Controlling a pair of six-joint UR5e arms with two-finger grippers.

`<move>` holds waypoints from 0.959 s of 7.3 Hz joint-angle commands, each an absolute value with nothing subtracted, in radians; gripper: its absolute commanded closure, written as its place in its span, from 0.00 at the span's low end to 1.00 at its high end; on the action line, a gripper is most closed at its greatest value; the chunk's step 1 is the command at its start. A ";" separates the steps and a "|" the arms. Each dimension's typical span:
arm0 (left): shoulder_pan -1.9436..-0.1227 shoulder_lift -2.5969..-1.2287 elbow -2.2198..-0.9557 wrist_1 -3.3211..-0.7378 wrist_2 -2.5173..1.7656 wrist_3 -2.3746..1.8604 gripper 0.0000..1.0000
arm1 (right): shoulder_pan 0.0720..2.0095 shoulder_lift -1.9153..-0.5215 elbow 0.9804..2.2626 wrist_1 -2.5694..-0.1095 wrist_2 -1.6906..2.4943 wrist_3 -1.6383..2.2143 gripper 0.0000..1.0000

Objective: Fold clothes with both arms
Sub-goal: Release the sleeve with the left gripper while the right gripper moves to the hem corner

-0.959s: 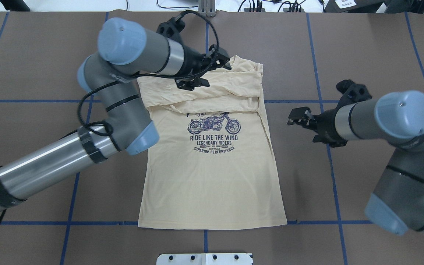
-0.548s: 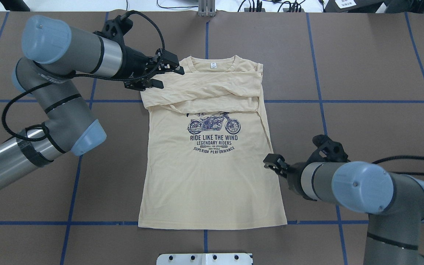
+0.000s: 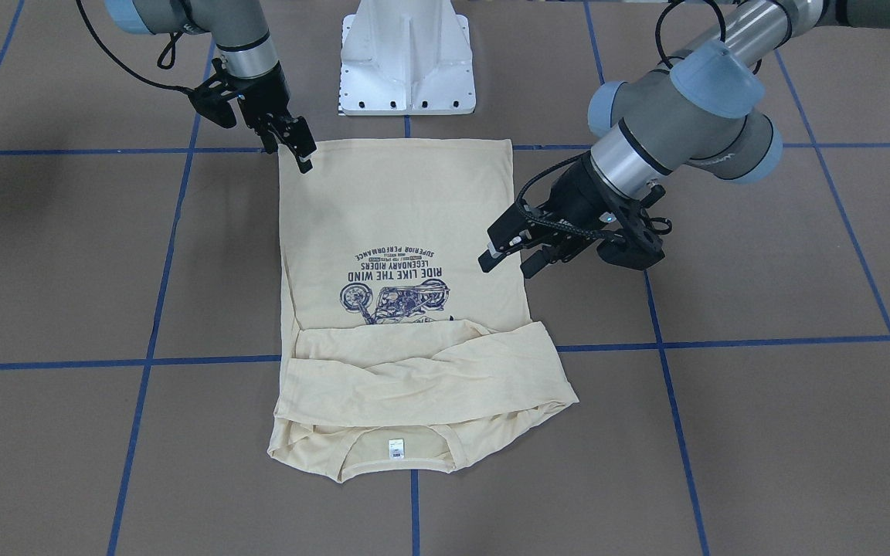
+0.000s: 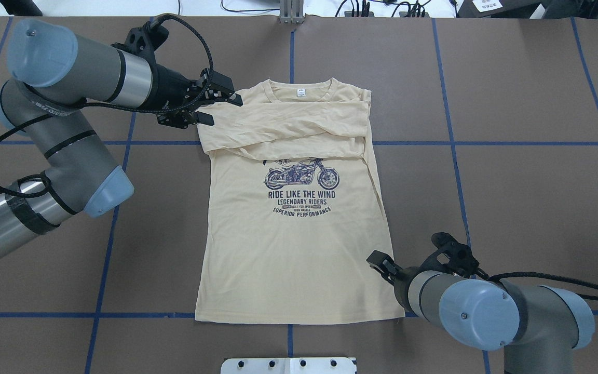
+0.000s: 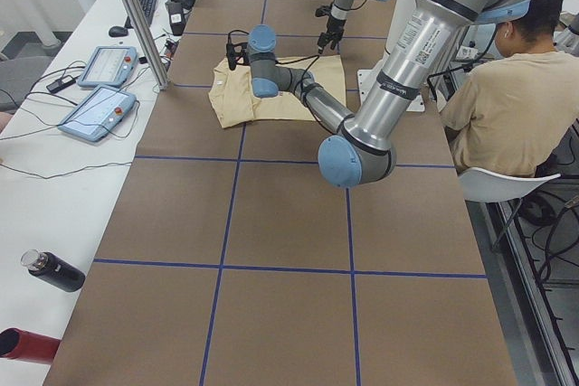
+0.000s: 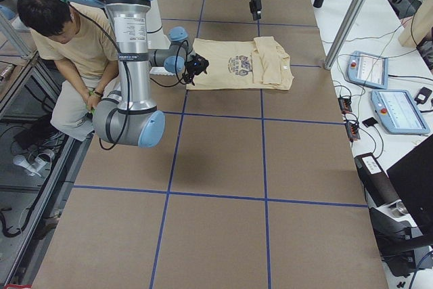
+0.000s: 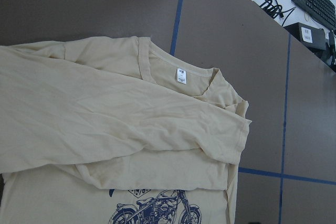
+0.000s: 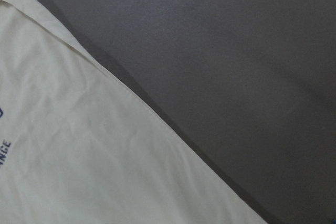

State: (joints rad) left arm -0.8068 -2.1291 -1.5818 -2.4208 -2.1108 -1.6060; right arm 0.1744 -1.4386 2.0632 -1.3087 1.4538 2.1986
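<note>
Upper left in the overhead view, your left gripper (image 4: 223, 110) hovers, jaws apart, at the shoulder of the T-shirt (image 4: 299, 259). Take that corner low and square. The T-shirt lies flat in the middle of the bench (image 4: 527, 171), sleeves crossed. At lower right, the right gripper (image 4: 378, 259), also apart, is at the side edge near the hem. Half a second ago it sat higher, and the left gripper has eased leftward.

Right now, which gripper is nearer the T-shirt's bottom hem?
The right gripper: it sits at the side edge of the T-shirt, close to the hem corner. The left gripper is at the shoulder, collar end.
</note>
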 commanded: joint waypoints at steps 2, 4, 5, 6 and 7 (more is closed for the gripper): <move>-0.805 -2.131 -1.583 -2.421 -2.106 -1.608 0.16 | 0.157 -1.447 2.040 -1.307 1.465 2.203 0.04; -0.802 -2.128 -1.580 -2.421 -2.103 -1.608 0.16 | 0.150 -1.451 2.039 -1.307 1.482 2.229 0.05; -0.802 -2.128 -1.580 -2.421 -2.103 -1.608 0.16 | 0.147 -1.451 2.040 -1.308 1.494 2.281 0.09; -0.802 -2.128 -1.580 -2.421 -2.102 -1.608 0.16 | 0.138 -1.451 2.037 -1.308 1.493 2.281 0.10; -0.802 -2.128 -1.580 -2.421 -2.102 -1.608 0.16 | 0.134 -1.451 2.025 -1.308 1.493 2.283 0.13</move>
